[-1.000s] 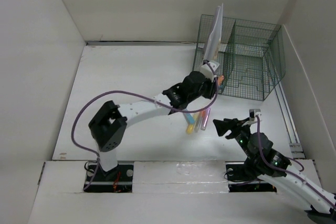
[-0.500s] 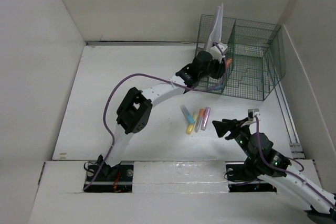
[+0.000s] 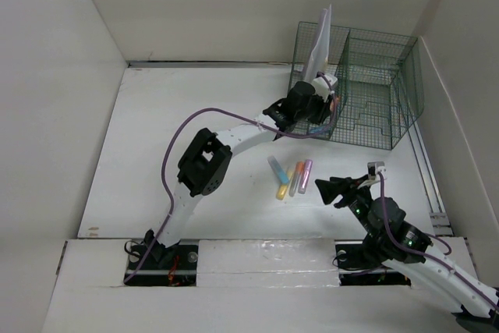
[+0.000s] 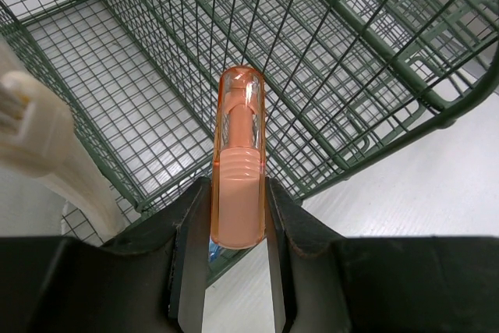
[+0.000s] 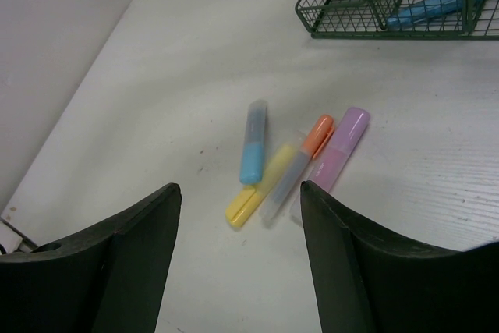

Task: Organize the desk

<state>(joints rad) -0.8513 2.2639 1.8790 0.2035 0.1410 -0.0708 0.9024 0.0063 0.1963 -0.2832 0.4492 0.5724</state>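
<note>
Pinching the orange highlighter [image 4: 238, 138] lengthwise, the left hand [image 4: 237, 216] aims it into the green rack [image 3: 374, 107] just ahead, upper right of the top view.

Left arm [image 3: 234, 136] stretched far forward and rightward, elbow raised. Left gripper [image 4: 236, 193] jaws pinched on orange marker [image 4: 238, 154]. Right arm [image 3: 405, 247] folded near base. Right gripper [image 5: 238, 191] jaws spread wide, held nearly level.

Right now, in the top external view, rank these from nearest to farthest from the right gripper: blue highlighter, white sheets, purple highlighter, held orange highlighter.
From the right gripper:
1. purple highlighter, just left of it.
2. blue highlighter, left end of that row.
3. orange highlighter, held at the rack's front.
4. white sheets, standing in the rack's left compartment.
</note>
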